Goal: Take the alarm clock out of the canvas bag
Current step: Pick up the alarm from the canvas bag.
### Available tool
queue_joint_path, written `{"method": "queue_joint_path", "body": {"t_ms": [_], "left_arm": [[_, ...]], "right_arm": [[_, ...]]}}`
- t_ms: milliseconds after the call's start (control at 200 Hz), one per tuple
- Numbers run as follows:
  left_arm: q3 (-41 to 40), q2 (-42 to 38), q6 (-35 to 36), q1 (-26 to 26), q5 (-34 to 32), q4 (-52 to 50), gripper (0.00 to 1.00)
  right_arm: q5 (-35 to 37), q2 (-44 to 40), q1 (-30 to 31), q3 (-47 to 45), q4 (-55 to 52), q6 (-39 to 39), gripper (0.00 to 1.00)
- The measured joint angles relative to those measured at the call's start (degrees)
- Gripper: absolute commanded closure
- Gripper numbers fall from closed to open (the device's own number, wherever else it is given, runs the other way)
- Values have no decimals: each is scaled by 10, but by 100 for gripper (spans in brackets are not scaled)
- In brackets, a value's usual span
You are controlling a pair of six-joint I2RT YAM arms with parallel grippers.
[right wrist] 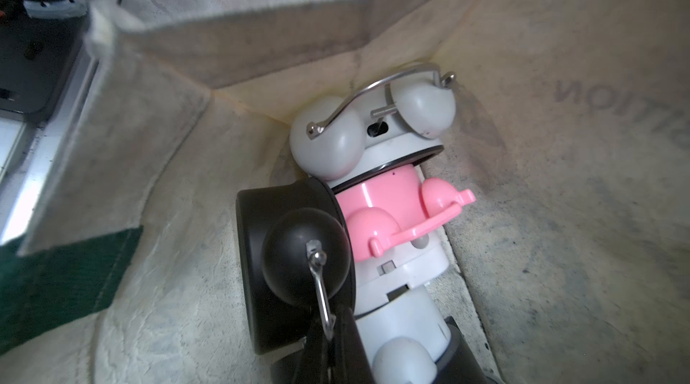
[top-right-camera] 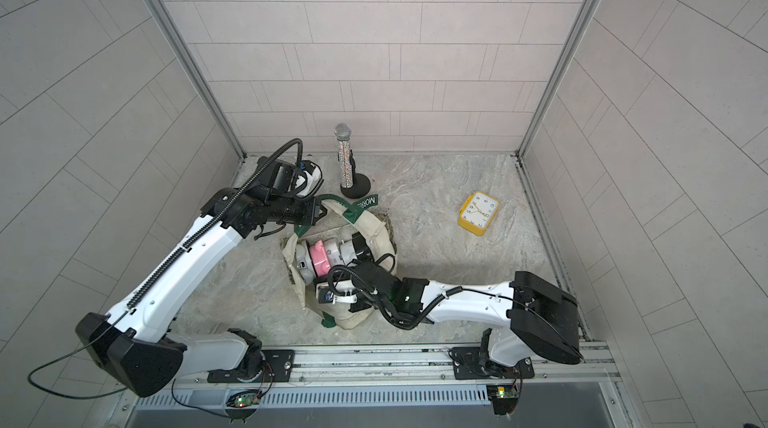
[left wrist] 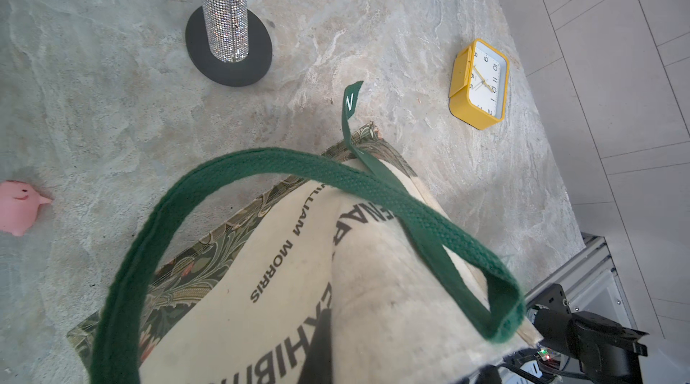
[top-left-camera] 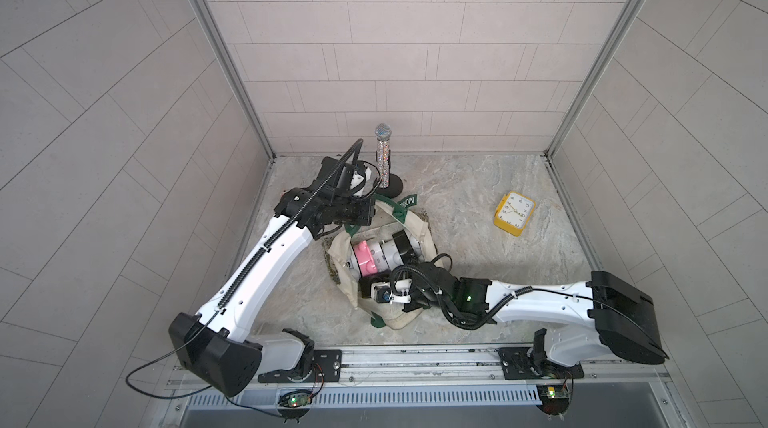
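The cream canvas bag with green handles stands upright mid-table, its mouth gaping. Inside it lie several alarm clocks in a row: a grey twin-bell one, a pink one, a white one and a black one. My right gripper reaches into the bag and is shut on the black alarm clock's thin metal handle. At the bag's far rim, my left gripper is shut on a fold of the canvas, and only one dark finger shows against the cloth.
A yellow square clock lies on the stone tabletop to the right of the bag. A glittery microphone on a round black stand rises just behind the bag. A small pink toy sits near the left arm. Walls enclose three sides.
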Motion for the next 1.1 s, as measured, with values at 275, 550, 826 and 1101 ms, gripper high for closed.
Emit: {"method": "queue_joint_path", "body": {"t_ms": [275, 550, 826, 1101], "left_arm": [[3, 5, -19, 10, -29, 3, 100], [12, 10, -31, 12, -51, -2, 100], [12, 10, -38, 16, -62, -5, 100], [12, 10, -40, 17, -64, -5, 100]], "right_arm": [[23, -78, 0, 78, -107, 14, 100], [24, -132, -9, 173, -202, 51, 100], [16, -135, -61, 344, -339, 148, 100], [-62, -143, -250, 419, -389, 274, 100]]}}
